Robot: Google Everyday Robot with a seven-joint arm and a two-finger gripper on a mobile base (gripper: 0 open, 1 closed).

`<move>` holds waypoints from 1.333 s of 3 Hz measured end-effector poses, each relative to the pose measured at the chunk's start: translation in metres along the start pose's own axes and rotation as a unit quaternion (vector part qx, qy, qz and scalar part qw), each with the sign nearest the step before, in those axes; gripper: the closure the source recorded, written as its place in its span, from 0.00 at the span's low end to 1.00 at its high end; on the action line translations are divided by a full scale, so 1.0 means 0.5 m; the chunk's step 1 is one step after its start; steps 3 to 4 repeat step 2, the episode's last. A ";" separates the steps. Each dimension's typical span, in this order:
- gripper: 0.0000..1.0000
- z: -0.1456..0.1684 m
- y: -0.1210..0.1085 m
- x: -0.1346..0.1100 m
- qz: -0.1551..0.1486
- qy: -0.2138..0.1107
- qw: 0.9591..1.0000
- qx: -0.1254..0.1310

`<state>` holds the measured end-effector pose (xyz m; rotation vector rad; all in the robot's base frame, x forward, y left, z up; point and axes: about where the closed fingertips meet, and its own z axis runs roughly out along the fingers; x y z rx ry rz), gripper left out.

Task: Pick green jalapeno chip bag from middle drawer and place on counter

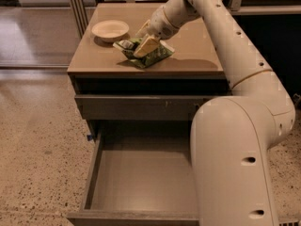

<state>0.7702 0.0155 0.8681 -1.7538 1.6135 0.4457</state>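
Open pincer over green jalapeno chip bag [156,56] on counter [195,48] beside bowl [110,30]; middle drawer [141,185] pulled open.

The green jalapeno chip bag [155,56] lies on the tabletop [195,55], about midway between its left and right edges and nearer the front edge than the back. It is a crumpled green foil packet, with a white sealed end pointing toward the left rear corner. The pincer [146,45] sits down on top of the bag and seems to touch it. Below the front edge, the middle drawer [141,182] stands pulled well out, a deep grey-brown tray with a flat bottom and a plain front panel.
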 end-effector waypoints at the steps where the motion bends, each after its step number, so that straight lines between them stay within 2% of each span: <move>1: 0.00 0.000 0.000 0.000 0.000 0.000 1.000 0.000; 4: 0.00 0.000 0.000 0.000 0.000 0.000 1.000 0.000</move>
